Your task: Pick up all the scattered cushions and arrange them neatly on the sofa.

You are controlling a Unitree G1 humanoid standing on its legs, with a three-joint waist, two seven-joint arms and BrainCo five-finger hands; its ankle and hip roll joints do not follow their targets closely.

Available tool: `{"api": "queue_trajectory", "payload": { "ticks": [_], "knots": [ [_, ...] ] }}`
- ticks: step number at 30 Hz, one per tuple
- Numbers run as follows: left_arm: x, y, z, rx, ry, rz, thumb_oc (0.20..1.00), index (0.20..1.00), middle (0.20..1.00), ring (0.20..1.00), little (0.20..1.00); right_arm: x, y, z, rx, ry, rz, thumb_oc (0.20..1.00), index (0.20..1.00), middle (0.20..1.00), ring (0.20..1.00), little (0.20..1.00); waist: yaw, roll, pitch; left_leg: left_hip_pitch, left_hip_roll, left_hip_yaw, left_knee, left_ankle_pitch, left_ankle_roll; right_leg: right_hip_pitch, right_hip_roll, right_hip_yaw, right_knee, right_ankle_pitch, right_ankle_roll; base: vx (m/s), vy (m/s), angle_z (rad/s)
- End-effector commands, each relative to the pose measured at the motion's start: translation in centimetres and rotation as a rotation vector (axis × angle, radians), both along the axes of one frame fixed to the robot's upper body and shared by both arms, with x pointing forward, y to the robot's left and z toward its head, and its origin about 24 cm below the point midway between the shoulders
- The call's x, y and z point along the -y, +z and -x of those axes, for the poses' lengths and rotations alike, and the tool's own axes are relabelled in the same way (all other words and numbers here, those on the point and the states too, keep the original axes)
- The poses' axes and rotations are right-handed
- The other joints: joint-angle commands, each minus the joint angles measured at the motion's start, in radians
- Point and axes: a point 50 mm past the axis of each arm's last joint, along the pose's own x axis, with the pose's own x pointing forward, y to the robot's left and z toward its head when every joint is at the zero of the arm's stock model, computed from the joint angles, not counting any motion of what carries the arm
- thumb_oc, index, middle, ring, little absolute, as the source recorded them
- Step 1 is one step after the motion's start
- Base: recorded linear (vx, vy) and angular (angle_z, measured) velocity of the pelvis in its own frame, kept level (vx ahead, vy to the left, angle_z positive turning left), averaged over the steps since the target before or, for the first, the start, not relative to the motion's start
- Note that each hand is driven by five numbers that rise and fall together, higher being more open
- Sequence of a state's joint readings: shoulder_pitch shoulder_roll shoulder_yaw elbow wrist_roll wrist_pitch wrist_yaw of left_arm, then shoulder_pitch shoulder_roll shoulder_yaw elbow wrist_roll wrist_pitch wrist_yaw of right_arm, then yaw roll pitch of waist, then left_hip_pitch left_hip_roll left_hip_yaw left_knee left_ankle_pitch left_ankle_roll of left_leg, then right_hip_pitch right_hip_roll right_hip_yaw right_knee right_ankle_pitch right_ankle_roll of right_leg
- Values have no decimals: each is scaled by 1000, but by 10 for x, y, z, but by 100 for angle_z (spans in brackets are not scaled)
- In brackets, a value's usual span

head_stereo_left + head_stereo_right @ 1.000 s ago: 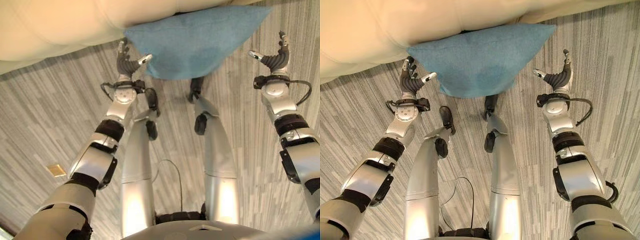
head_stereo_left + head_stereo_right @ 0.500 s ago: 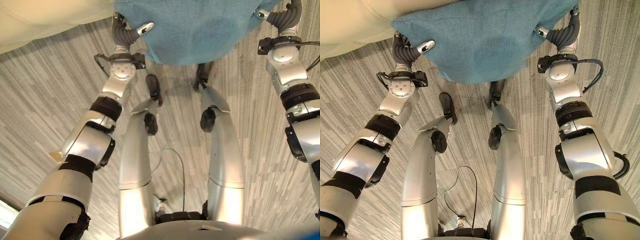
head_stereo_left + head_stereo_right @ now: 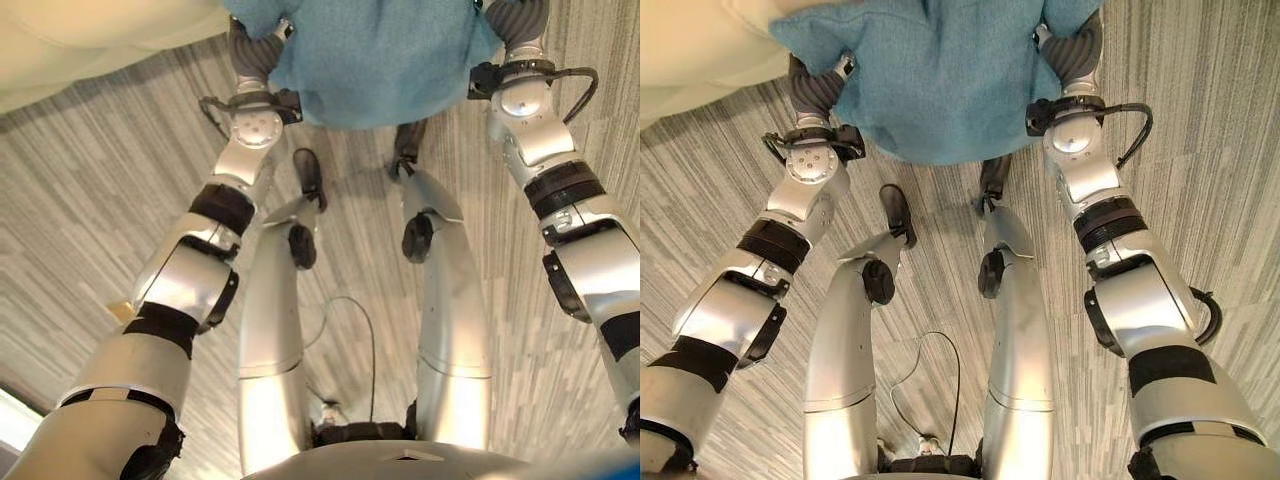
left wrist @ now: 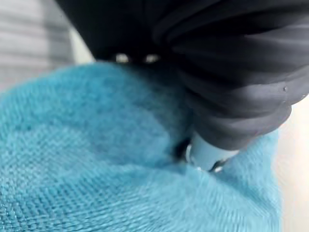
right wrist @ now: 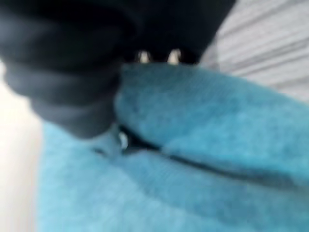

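- The blue cushion (image 3: 940,70) sits at 12 o'clock in the head views, squeezed between the two hands, its lower edge hanging over the grey striped carpet (image 3: 1200,200).
- The left hand (image 3: 818,88) presses into the cushion's side at about 10 o'clock. Its dark ribbed cover shows against the fabric, and the thumb (image 3: 283,28) lies on top of the cloth.
- In the left wrist view the cushion (image 4: 96,159) bulges up against the ribbed cover, and a silver finger (image 4: 205,153) digs into a dimple in the weave. The hand pinches the fabric between thumb and fingers.
- The right hand (image 3: 1072,55) grips the opposite side at about 1 o'clock, its fingers sunk into the cloth, which folds over them.
- In the right wrist view the cushion (image 5: 203,145) is creased into a deep fold running away from a silver finger (image 5: 110,141). The hand is closing on the fabric.
- The cream sofa (image 3: 90,45) lies at 10 to 11 o'clock, its edge touching the cushion's upper left corner.
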State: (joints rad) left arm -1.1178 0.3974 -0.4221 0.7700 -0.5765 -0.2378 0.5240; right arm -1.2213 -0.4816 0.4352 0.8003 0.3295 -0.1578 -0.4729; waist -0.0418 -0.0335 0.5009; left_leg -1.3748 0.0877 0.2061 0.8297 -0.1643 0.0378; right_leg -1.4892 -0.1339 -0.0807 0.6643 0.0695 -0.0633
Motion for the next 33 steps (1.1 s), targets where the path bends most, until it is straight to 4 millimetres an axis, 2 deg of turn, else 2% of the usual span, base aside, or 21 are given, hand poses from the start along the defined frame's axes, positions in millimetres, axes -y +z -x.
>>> {"api": "queue_trajectory", "payload": {
  "ticks": [1,4,6,7,9,10,15,16,17,21,24,26,33],
  "knots": [
    [30,20,22,214,-161,54,200,200,200,200,200,-71,-3,24,138,323,81,200,200,200,200,200,-24,44,-168,-29,-25,-171,-119,88,-68,30,-21,-24,73,-115,156,-41,11,2],
    [29,4,30,205,-182,58,200,200,200,200,200,-59,-15,31,142,312,108,200,200,200,200,200,-28,44,-178,65,-23,-178,-188,100,-73,127,-23,-36,20,-109,157,-65,-4,-1],
    [26,-12,36,185,-191,68,200,200,200,200,200,-50,-32,34,112,311,104,200,200,200,200,200,-28,41,-186,146,-21,-181,-251,111,-81,213,-25,-45,-39,-103,158,-58,-2,5],
    [27,-13,36,184,-191,68,200,200,200,200,200,-50,-33,34,110,311,104,200,200,200,200,200,-28,41,-184,152,-21,-181,-255,113,-81,219,-25,-45,-42,-102,158,-33,0,2],
    [24,-36,48,154,-218,84,200,200,200,200,200,-39,-61,43,67,314,91,200,200,200,200,200,-25,35,-195,275,-21,-190,-329,126,-85,347,-27,-53,-110,-96,160,-31,-19,6],
    [24,-37,48,151,-218,83,200,200,200,200,200,-39,-62,44,65,314,91,200,200,200,200,200,-25,35,-193,281,-21,-190,-332,127,-85,353,-26,-54,-113,-95,160,-17,-22,10],
    [15,-67,67,111,-235,121,200,200,200,200,200,-24,-99,62,8,315,9,200,200,200,200,200,-18,27,-197,471,-31,-189,-423,136,-81,533,-36,-65,-203,-90,162,25,-12,3],
    [14,-72,70,102,-240,132,200,200,200,200,200,-21,-107,66,-7,315,-17,200,200,200,200,200,-18,26,-200,512,-33,-188,-442,141,-82,577,-39,-72,-227,-86,161,0,0,0],
    [12,-79,73,84,-242,134,200,200,200,200,200,-18,-113,69,-17,309,-31,200,200,200,200,200,-18,23,-199,547,-38,-182,-468,174,-75,613,-43,-82,-258,-56,153,0,0,0],
    [5,-97,89,59,-261,115,200,200,200,200,200,-8,-137,85,-63,308,-78,200,200,200,200,200,-14,16,-208,725,-41,-180,-528,174,-79,799,-40,-100,-323,-61,154,83,-19,8],
    [1,-106,97,43,-271,105,200,200,200,200,200,-2,-141,93,-63,298,-71,200,200,200,200,200,-13,12,-214,820,-38,-180,-559,172,-83,898,-36,-111,-353,-71,155,106,-19,5],
    [-5,-118,107,14,-278,82,200,200,200,200,200,4,-151,103,-88,292,-58,200,200,200,200,200,-12,10,-239,957,-34,-168,-622,179,-89,1027,-22,-126,-405,-76,156,208,-16,7],
    [-15,-141,127,-66,-285,50,200,200,200,200,200,15,-165,121,-133,273,-15,200,200,200,200,200,-13,10,-321,1183,-31,-152,-773,208,-114,1256,30,-150,-529,-78,168,151,-22,2]
  ]
}}
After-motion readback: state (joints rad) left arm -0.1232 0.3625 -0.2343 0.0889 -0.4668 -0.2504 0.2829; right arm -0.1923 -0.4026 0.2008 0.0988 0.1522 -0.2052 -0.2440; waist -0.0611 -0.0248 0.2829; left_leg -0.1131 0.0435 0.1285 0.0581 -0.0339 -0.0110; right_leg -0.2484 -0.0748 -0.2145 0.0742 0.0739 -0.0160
